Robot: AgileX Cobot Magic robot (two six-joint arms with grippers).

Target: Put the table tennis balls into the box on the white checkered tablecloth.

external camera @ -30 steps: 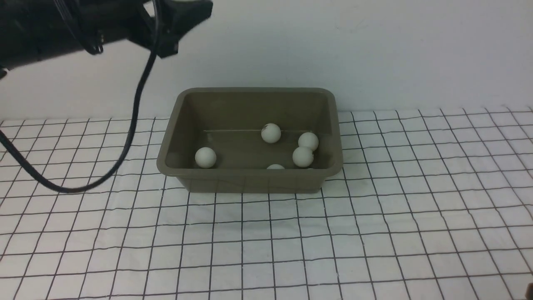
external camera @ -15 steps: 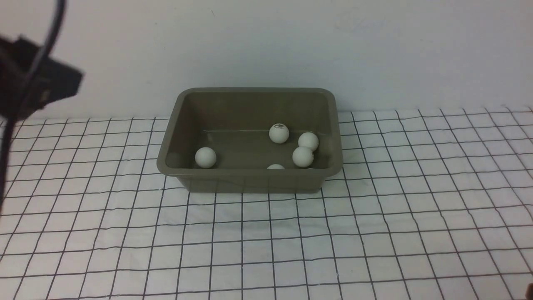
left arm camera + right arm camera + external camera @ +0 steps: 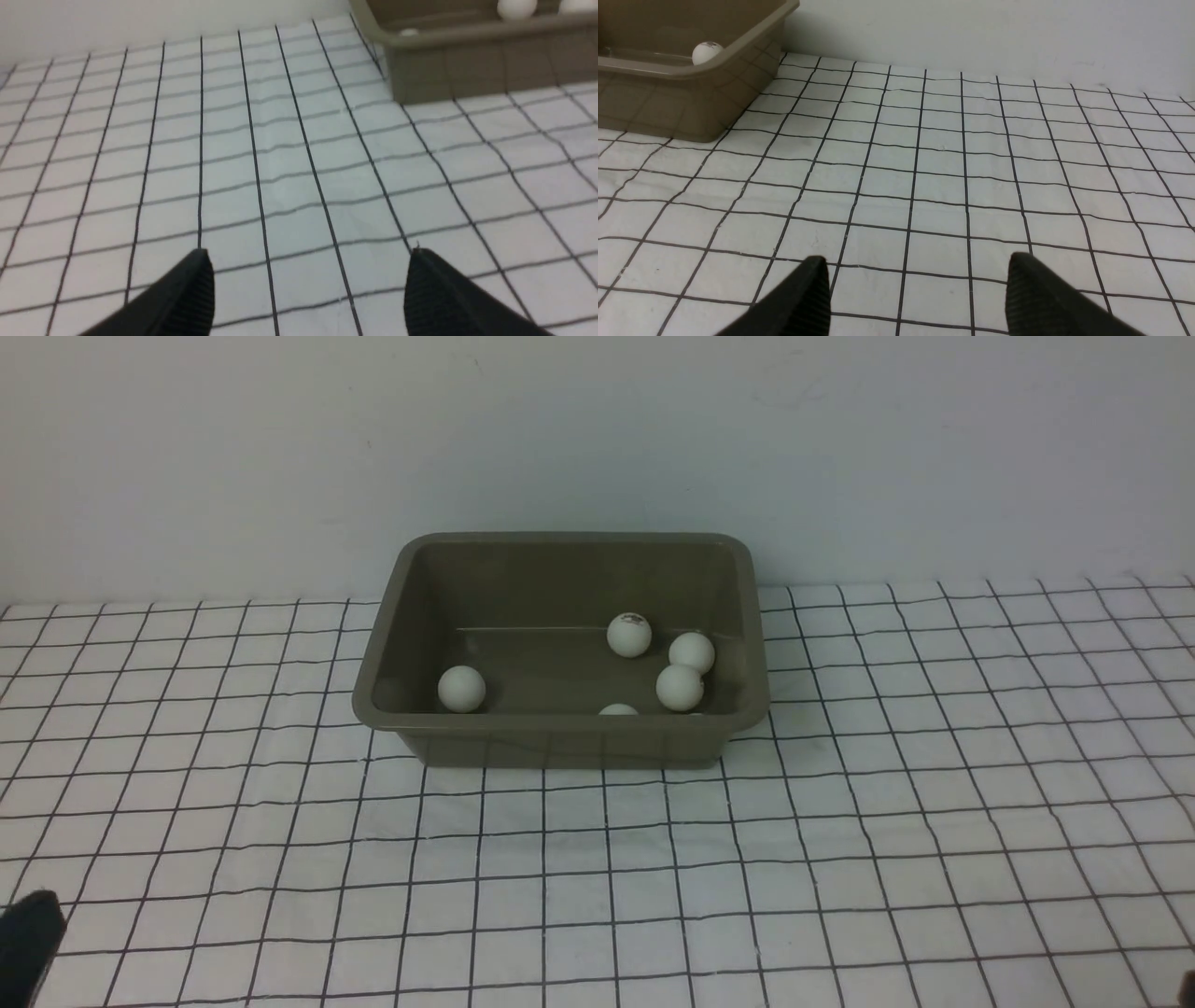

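Observation:
The olive-grey box (image 3: 560, 749) stands on the white checkered tablecloth (image 3: 597, 877) near the back wall. Several white table tennis balls lie inside it: one at the left (image 3: 461, 689), a marked one at the back (image 3: 629, 635), two at the right (image 3: 692, 652) (image 3: 679, 687), and one half hidden behind the front rim (image 3: 617, 710). My left gripper (image 3: 308, 252) hangs open over bare cloth at the near left, with the box (image 3: 467, 70) ahead of it. My right gripper (image 3: 916, 257) is open over bare cloth to the right of the box (image 3: 668, 102), where one ball (image 3: 707, 51) shows.
A plain white wall (image 3: 597, 429) rises right behind the box. Only a dark tip of the left arm (image 3: 28, 933) shows at the front view's lower left corner.
The left arm has swung from high at the box's upper left down to the near left corner. The marked ball at the back has rolled slightly right.

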